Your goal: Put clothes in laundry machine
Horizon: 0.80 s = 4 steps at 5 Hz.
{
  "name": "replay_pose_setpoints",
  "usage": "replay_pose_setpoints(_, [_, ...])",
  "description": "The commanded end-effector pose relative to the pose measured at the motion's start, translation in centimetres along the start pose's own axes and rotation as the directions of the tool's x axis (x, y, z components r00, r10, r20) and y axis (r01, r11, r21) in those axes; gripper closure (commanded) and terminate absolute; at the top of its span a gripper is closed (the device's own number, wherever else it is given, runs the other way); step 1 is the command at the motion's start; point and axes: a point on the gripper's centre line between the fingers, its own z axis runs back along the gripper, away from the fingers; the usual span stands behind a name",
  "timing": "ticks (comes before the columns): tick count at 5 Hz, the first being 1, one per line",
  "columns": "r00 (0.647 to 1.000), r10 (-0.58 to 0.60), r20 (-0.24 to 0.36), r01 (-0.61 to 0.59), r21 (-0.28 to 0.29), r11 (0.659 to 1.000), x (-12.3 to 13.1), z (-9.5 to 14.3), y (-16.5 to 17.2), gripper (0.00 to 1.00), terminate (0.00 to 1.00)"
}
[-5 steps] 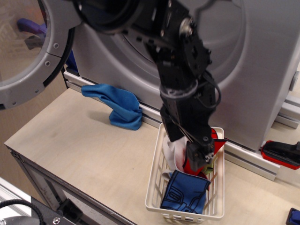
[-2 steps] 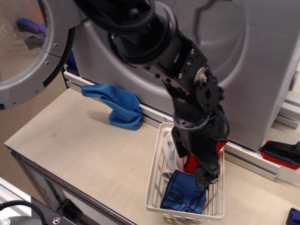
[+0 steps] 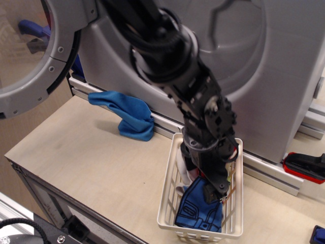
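The grey laundry machine (image 3: 284,76) fills the back, its round clear-windowed door (image 3: 30,76) swung open at the left. The black arm crosses in front of the drum mouth. A white lattice basket (image 3: 167,203) stands in front of the machine. In it lies the blue garment with dark stitching (image 3: 195,211). A bit of the light grey-white garment (image 3: 189,175) shows beside the arm. The red garment is almost fully hidden behind the arm. My gripper (image 3: 212,192) reaches down into the basket and its tip rests on the blue garment's upper edge. Its fingers are not clearly visible.
A plain bright-blue cloth (image 3: 129,114) lies on the wooden table (image 3: 86,152) against the machine's base rail. A red and black object (image 3: 304,168) sits at the right edge. The table's front edge runs along the lower left.
The arm has come lower into the basket. The gripper has moved from the red garment down onto the blue one. The red garment is now covered.
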Motion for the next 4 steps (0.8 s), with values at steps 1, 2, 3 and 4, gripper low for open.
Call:
replay_pose_setpoints(1, [0.999,0.043,0.02,-0.043,0.035,0.998,0.1,-1.0,1.2,1.0,0.0])
replay_pose_setpoints(2, [0.997,0.076,0.025,-0.077,0.053,0.996,0.1,-0.5,1.1,1.0,0.0])
replay_pose_setpoints(3, [0.986,0.123,0.111,-0.139,0.153,0.978,0.6,1.5,1.7,1.0,0.0])
replay_pose_setpoints(4, [0.962,0.208,0.179,-0.234,0.142,0.962,1.4,4.7,2.9,1.0,0.0])
